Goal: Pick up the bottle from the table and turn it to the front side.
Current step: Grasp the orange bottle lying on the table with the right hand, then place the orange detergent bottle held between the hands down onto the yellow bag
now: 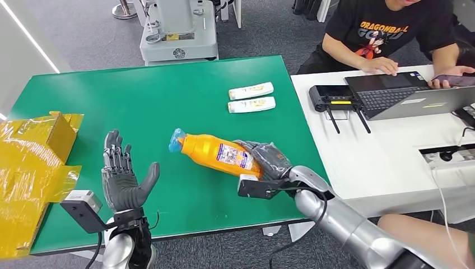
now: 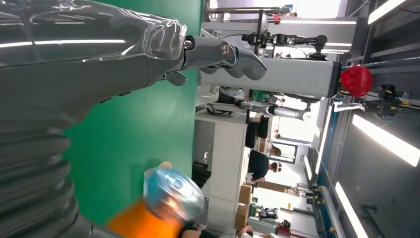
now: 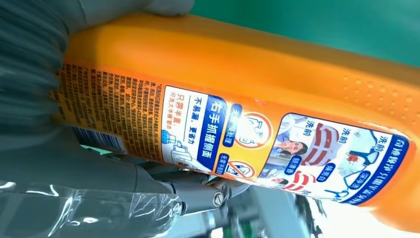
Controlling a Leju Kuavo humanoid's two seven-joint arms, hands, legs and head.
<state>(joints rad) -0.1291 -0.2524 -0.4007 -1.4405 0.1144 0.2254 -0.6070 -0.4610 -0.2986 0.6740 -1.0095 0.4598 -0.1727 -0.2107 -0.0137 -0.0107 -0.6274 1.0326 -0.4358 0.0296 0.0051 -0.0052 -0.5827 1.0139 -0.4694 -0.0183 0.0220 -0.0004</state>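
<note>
Bottle gripped over green worktop

Far left: yellow wrapped box (image 1: 33,168), cut off by the frame edge. Left hand (image 1: 122,178) spread, palm up, holding nothing. Centre: orange bottle (image 1: 218,154) tilted, blue cap (image 1: 177,140) leftward, printed label up, base hidden inside right hand (image 1: 268,163) wrapped around it. Beyond: two white tubes (image 1: 251,97) on worktop (image 1: 168,95). Right: person at laptop (image 1: 409,95), face cropped.

The bottle (image 3: 237,124) hides most of the right hand's fingers (image 3: 198,191).

orange bottle (image 1: 219,153), blue cap, lying tilted, back label up
</note>
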